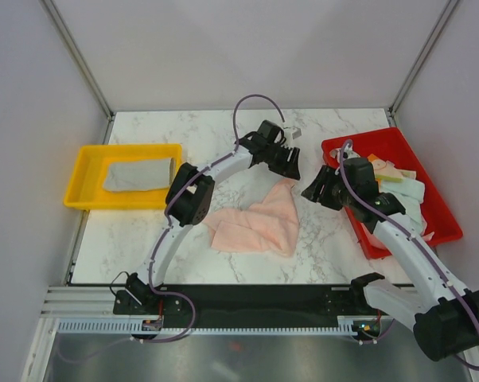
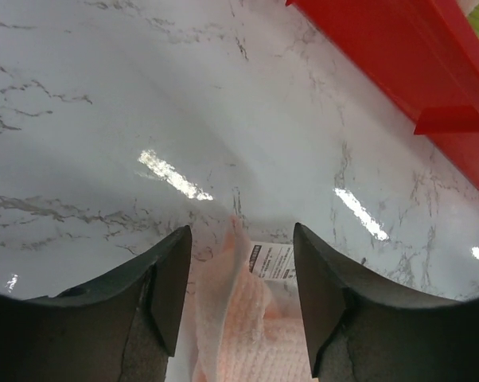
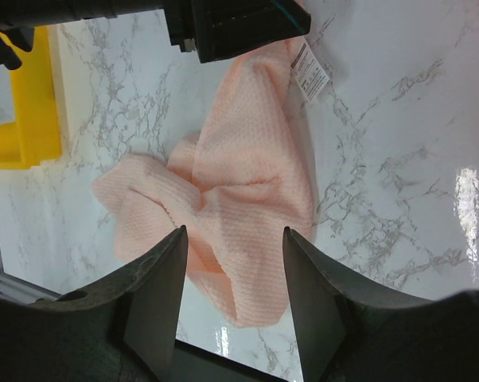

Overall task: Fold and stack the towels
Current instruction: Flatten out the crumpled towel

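Observation:
A pale pink towel (image 1: 255, 224) lies crumpled in the middle of the marble table. Its far right corner, with a white label (image 2: 271, 259), rises between the fingers of my left gripper (image 1: 290, 173), which straddles it, open, with a gap on both sides. My right gripper (image 1: 313, 192) hovers open just right of the towel, and the pink cloth (image 3: 247, 175) shows beyond its fingers (image 3: 156, 286) with nothing held. A grey-white towel (image 1: 136, 173) lies in the yellow tray (image 1: 128, 148). Several more towels (image 1: 403, 187) are piled in the red tray (image 1: 367, 137).
The yellow tray stands at the table's left edge and the red tray at its right edge, close to my right arm. The red tray's wall (image 2: 399, 56) is just beyond my left gripper. Grey walls enclose the table on three sides.

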`<move>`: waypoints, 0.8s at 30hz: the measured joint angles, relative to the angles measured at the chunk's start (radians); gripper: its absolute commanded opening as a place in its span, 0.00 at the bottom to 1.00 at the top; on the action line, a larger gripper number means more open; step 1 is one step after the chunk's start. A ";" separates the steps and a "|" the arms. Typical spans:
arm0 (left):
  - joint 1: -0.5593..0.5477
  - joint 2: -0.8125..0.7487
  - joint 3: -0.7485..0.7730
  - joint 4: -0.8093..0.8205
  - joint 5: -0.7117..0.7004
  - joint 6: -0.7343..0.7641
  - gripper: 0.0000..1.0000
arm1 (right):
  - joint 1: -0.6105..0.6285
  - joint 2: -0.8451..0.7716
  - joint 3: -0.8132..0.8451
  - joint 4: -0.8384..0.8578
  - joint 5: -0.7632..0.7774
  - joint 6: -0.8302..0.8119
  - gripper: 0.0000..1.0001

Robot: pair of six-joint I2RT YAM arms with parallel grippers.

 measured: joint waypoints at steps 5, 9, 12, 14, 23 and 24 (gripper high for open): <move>-0.004 0.029 0.007 -0.021 -0.005 -0.001 0.13 | 0.000 -0.021 -0.001 0.001 -0.003 -0.002 0.59; -0.002 0.032 0.007 -0.041 -0.013 -0.002 0.02 | 0.000 -0.019 -0.001 0.001 -0.003 -0.010 0.60; 0.010 -0.013 -0.045 -0.039 -0.019 -0.009 0.02 | 0.000 -0.011 -0.025 0.042 -0.022 -0.020 0.63; 0.034 -0.101 -0.160 -0.005 -0.003 -0.033 0.02 | 0.000 0.002 -0.070 0.111 -0.059 -0.014 0.64; 0.399 -0.432 -0.490 0.218 0.215 -0.180 0.02 | 0.079 0.311 -0.173 0.404 -0.145 0.044 0.73; 0.416 -0.435 -0.494 0.227 0.222 -0.182 0.02 | 0.107 0.361 -0.172 0.433 -0.142 0.050 0.73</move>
